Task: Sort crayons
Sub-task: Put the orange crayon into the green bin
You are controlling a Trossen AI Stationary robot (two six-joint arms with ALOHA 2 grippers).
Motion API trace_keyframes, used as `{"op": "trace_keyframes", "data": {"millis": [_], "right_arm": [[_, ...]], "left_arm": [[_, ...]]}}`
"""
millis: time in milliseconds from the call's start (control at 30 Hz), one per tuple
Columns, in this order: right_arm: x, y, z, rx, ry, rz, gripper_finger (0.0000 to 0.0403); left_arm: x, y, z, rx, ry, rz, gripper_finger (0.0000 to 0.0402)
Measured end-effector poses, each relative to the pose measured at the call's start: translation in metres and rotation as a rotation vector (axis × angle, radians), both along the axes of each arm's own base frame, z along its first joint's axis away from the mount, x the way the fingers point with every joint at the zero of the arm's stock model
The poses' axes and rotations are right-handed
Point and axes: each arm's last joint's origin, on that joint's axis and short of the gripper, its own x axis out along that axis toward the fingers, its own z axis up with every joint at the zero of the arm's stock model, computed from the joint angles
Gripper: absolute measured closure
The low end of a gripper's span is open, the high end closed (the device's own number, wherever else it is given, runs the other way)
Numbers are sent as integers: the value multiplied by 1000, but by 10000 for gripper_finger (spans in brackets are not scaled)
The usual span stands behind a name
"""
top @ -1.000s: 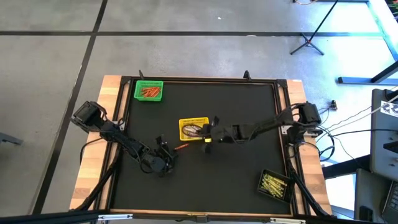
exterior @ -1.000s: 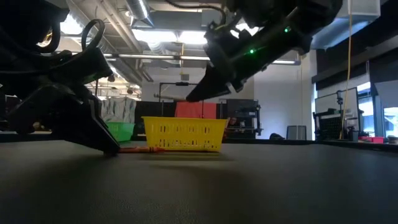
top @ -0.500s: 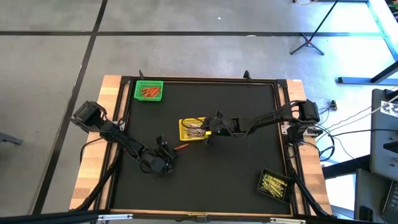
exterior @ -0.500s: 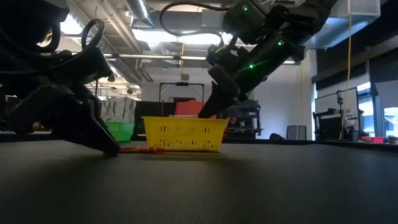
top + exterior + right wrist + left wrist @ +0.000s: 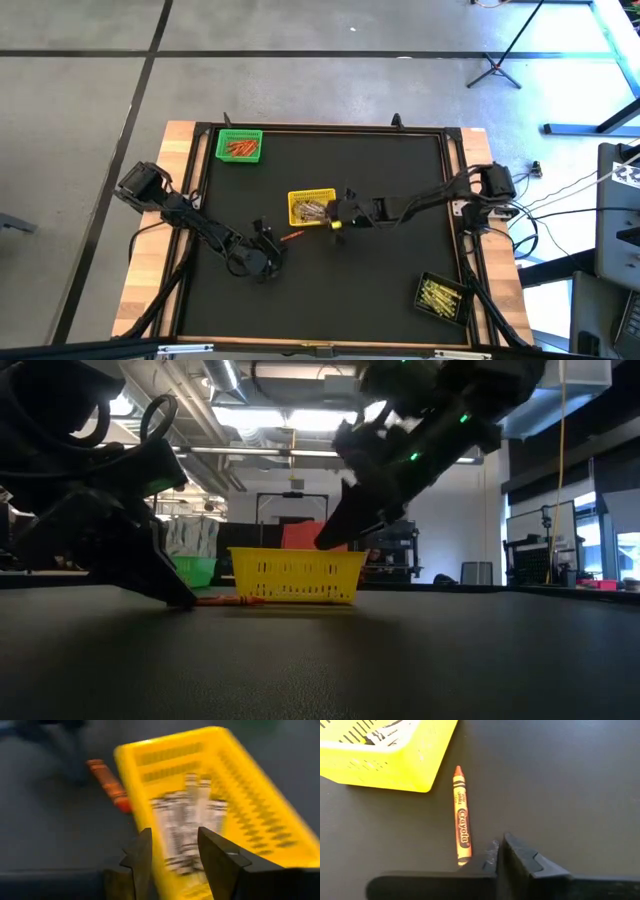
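Observation:
One orange crayon (image 5: pixel 461 820) lies flat on the black table, just off a corner of the yellow basket (image 5: pixel 311 208), which holds several crayons (image 5: pixel 187 815). My left gripper (image 5: pixel 499 854) is shut, its tips on the table right beside the crayon's near end; nothing is between its fingers. My right gripper (image 5: pixel 172 855) is open, slanting down over the yellow basket's right end, above the crayons inside. The orange crayon also shows in the high view (image 5: pixel 292 236) and the low view (image 5: pixel 225 600). My left gripper stands shut next to the orange crayon's blunt end (image 5: pixel 464 861), slanting down from the table's near left. I cannot tell whether the outer side of its finger touches that end. The crayon lies flat on the table, outside the fingers.
A green basket (image 5: pixel 240 146) with orange crayons stands at the far left corner. A black basket (image 5: pixel 442 296) with yellow crayons sits at the near right. Between them lies bare black table (image 5: pixel 380 160), framed by a wooden border.
My right gripper has tipped downward, and its fingertips have sunk from above the yellow basket's rim to about rim height. The orange crayon and my left arm have stayed where they were.

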Motion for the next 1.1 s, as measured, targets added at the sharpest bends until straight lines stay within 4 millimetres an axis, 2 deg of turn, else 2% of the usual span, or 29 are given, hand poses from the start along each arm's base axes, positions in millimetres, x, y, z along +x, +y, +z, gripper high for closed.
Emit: {"op": "trace_keyframes", "data": {"millis": [133,333,500,667,767,867,1100], "right_arm": [[-4,30,9,8,-31,87,249],[-16,81,9,3,-44,159,258],[-27,111,8,44,-69,153,260],[-36,138,9,9,-140,129,260],[-37,149,4,5,-171,138,260],[-35,152,-2,10,-178,141,260],[-28,155,-18,18,-193,136,260]], "left_arm": [[0,-1,0,-10,0,-9,398],[-1,-5,1,-7,-1,-46,401],[-3,-12,6,-29,-13,-93,401],[-6,-17,20,-39,-60,-130,401],[-8,-16,27,-43,-80,-126,398],[-6,-10,31,-18,-88,-94,385],[1,14,21,-24,-4,2,319]]}}
